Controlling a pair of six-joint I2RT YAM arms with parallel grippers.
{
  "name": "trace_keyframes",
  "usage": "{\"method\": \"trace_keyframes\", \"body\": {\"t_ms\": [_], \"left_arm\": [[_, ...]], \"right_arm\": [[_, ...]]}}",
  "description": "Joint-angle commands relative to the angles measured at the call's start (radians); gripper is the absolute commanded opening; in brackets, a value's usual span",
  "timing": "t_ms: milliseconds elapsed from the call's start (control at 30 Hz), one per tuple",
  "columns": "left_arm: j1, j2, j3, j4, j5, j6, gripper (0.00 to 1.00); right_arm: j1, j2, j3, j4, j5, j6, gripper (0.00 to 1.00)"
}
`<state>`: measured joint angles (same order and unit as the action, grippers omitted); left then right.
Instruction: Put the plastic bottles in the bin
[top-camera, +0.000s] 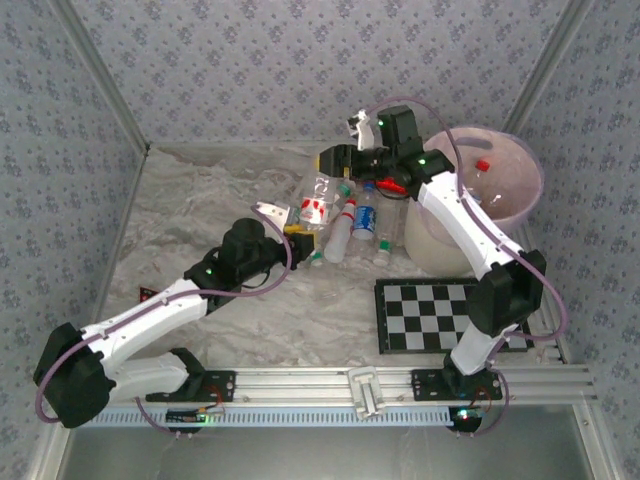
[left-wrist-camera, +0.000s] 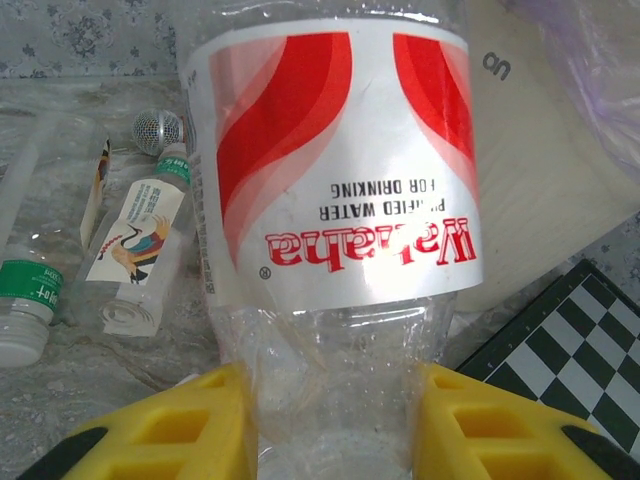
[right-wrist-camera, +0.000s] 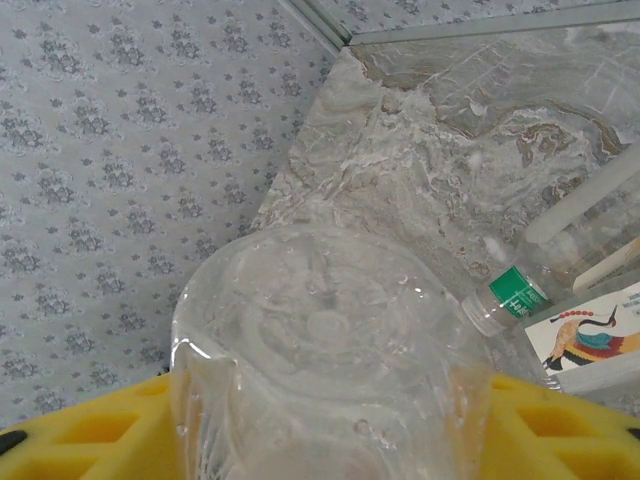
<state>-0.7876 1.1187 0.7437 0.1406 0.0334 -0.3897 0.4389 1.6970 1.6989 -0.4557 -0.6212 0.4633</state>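
Fingers of my left gripper (left-wrist-camera: 335, 420) are clamped on the narrowing end of a Wahaha water bottle (left-wrist-camera: 330, 170); its cap is hidden. My right gripper (right-wrist-camera: 330, 430) brackets a clear bottle (right-wrist-camera: 320, 330) seen base-on, and I cannot tell if it grips. Other bottles (top-camera: 363, 215) lie beside the bin (top-camera: 432, 245).
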Motion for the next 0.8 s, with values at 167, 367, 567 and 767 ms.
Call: {"method": "trace_keyframes", "body": {"t_ms": [167, 367, 567, 767], "left_arm": [[-0.006, -0.026, -0.007, 0.030, 0.010, 0.007, 0.40], [-0.007, -0.042, -0.004, -0.001, -0.002, 0.006, 0.75], [-0.006, -0.048, -0.009, -0.057, -0.049, 0.002, 0.90], [-0.004, -0.006, 0.003, -0.090, -0.108, -0.026, 0.93]], "right_arm": [[0.006, -0.010, 0.037, 0.017, -0.020, -0.008, 0.49], [-0.016, -0.049, 0.110, -0.069, 0.039, -0.079, 0.45], [-0.104, -0.181, 0.219, -0.216, 0.207, -0.202, 0.37], [-0.219, -0.402, 0.138, -0.198, 0.484, -0.272, 0.26]]}}
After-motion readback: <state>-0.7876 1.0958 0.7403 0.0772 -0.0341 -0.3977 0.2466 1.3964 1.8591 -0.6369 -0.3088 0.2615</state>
